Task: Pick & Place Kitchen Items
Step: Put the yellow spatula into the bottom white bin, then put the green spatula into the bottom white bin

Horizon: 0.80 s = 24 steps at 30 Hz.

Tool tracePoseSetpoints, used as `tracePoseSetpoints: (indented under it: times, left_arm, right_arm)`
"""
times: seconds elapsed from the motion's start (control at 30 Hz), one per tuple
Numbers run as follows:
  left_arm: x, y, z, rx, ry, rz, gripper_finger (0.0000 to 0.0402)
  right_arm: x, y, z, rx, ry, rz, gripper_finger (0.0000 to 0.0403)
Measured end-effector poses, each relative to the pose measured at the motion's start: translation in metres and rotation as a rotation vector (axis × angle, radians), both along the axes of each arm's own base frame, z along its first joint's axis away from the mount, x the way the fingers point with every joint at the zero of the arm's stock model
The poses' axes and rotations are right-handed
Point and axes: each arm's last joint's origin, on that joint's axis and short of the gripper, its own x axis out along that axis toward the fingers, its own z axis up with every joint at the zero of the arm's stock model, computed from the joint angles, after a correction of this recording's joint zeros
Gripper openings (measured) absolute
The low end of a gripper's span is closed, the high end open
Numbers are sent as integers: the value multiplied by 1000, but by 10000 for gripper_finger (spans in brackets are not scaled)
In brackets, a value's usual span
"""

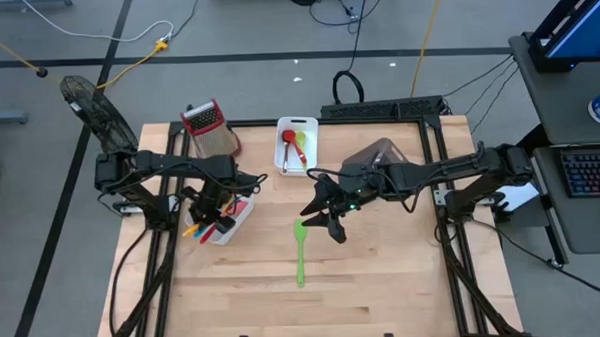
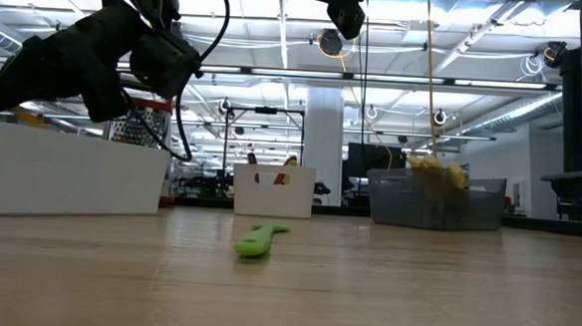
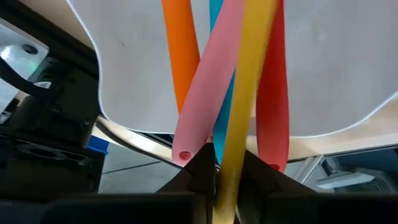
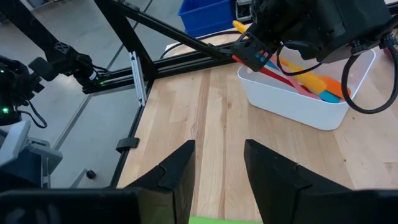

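The left tool [image 1: 218, 205], over the white rectangular plastic bin [image 1: 244, 212] on the wooden bench [image 1: 384, 286], pinches a yellow plastic utensil handle [image 3: 244, 106] among the binned utensils; releasing looks underway. The right tool [image 1: 327, 220], fingers apart and empty, hovers above the green plastic spatula [image 1: 301, 251], which seems next: descend and close on its handle

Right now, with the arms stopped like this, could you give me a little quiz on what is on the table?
1. True or false: the green utensil lies inside a bin.
2. Which arm's fingers stand open just above the green utensil? A: the left arm's. B: the right arm's.
3. What colour is the handle of the metal grater?

Key: 1 false, it lies on the bare wood. 2 B, the right fingers. 3 red.
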Motion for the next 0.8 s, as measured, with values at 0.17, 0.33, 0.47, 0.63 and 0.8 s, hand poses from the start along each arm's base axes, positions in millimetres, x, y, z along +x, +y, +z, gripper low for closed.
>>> tracePoseSetpoints:
  times: [0.17, 0.33, 0.47, 0.63, 0.8]
  left_arm:
    - [0, 0, 0, 4, -1, -7, 98]
    - [0, 0, 1, 1, -12, -12, 147]
    - [2, 1, 10, 16, -57, -4, 170]
    - [3, 1, 39, 93, -157, 50, 176]
    - [1, -3, 81, 219, -394, -5, 177]
  right_arm:
    - [0, 0, 0, 0, 0, 0, 130]
    - [0, 0, 0, 0, 0, -1, 130]
    - [0, 0, 0, 0, 0, 0, 130]
    - [-1, 0, -2, 0, 25, 5, 130]
    - [-3, 0, -6, 33, 75, -10, 130]
